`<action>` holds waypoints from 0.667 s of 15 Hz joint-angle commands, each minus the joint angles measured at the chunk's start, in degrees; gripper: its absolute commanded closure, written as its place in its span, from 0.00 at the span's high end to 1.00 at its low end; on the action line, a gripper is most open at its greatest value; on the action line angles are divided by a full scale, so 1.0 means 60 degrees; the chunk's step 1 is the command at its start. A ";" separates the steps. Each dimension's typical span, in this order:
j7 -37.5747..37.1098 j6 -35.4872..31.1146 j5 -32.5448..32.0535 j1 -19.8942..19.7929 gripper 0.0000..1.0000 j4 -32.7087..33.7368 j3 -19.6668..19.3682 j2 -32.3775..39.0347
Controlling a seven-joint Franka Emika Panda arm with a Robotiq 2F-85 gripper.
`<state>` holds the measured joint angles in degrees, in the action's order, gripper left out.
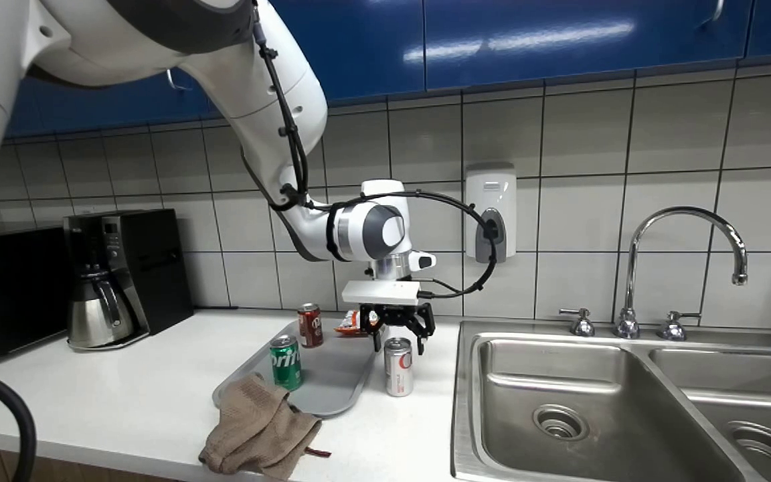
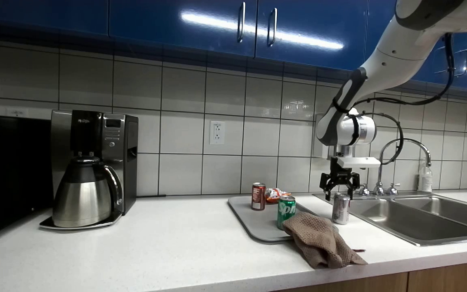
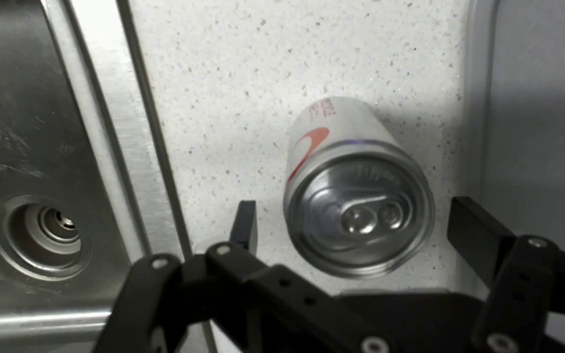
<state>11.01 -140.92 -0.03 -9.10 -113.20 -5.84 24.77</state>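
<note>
My gripper [image 1: 399, 349] is open and points down over a silver soda can [image 1: 399, 375]. The can stands upright on the white counter between a grey tray and the sink. In the wrist view the can [image 3: 331, 132] shows its top, with one fingertip on each side and a gap to both; the gripper [image 3: 352, 211] holds nothing. In an exterior view the fingertips [image 2: 339, 198] are around the level of the can's top [image 2: 341, 211]. On the tray [image 1: 332, 378] stand a green Sprite can [image 1: 286, 363] and a dark red can [image 1: 310, 326].
An orange and white snack bag [image 2: 275, 194] lies at the tray's back. A brown cloth [image 1: 258, 428] drapes over the tray's front edge. A steel double sink [image 1: 466, 402] with a faucet [image 1: 630, 281] is beside the silver can. A coffee maker [image 2: 91, 170] stands farther along the counter.
</note>
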 commanded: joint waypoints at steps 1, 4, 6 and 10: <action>-0.0044 0.0200 0.0042 -0.0046 1.00 0.0021 0.0122 -0.0524; -0.0035 0.0164 0.0027 0.0024 1.00 0.0190 0.0163 -0.0660; -0.0020 0.0181 0.0028 0.0098 1.00 0.0332 0.0241 -0.0651; 0.0090 0.0221 0.0119 0.0270 1.00 0.0552 0.0536 -0.0545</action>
<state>11.01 -140.92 -0.03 -7.85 -111.14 -4.06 21.64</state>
